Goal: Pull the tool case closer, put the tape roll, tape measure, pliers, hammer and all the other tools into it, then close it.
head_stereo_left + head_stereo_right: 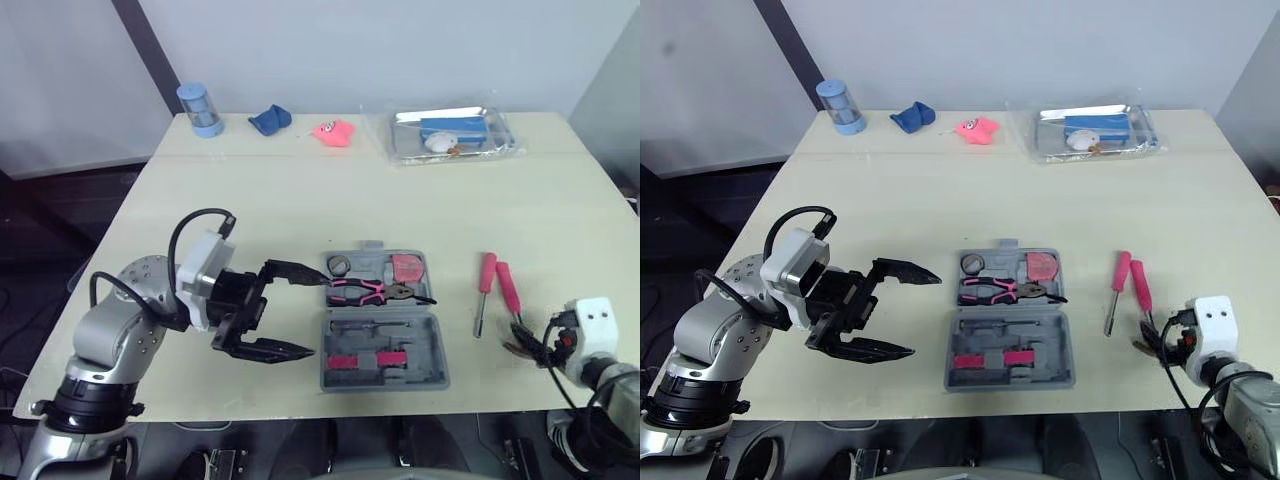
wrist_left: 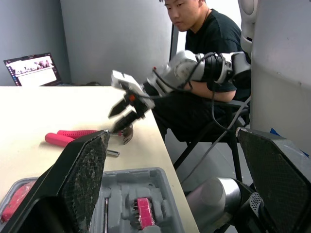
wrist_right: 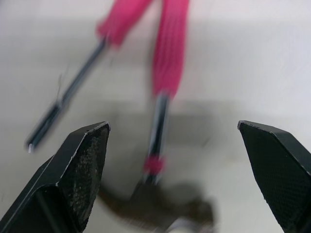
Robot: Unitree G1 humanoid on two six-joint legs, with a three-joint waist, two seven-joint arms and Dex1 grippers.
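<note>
The grey tool case [image 1: 432, 345] lies open at the table's middle. Its far half holds the tape roll [image 1: 338, 265], the red tape measure [image 1: 408, 267] and the pink-handled pliers [image 1: 358, 292]. My left gripper [image 1: 316, 315] is open at the case's left edge, one fingertip by each half; whether they touch it I cannot tell. Right of the case lie a pink-handled hammer [image 1: 508, 286] and a pink-handled screwdriver [image 1: 486, 274]. My right gripper [image 3: 172, 126] is open close over the hammer's head [image 3: 165, 208], near the front right edge.
Along the table's far side stand a blue cylinder [image 1: 200, 108], a blue cloth [image 1: 270, 120], a pink toy [image 1: 335, 132] and a clear tray [image 1: 505, 148] with small items. A person [image 2: 204, 29] sits beyond the table's right side. A laptop [image 2: 31, 70] sits farther off.
</note>
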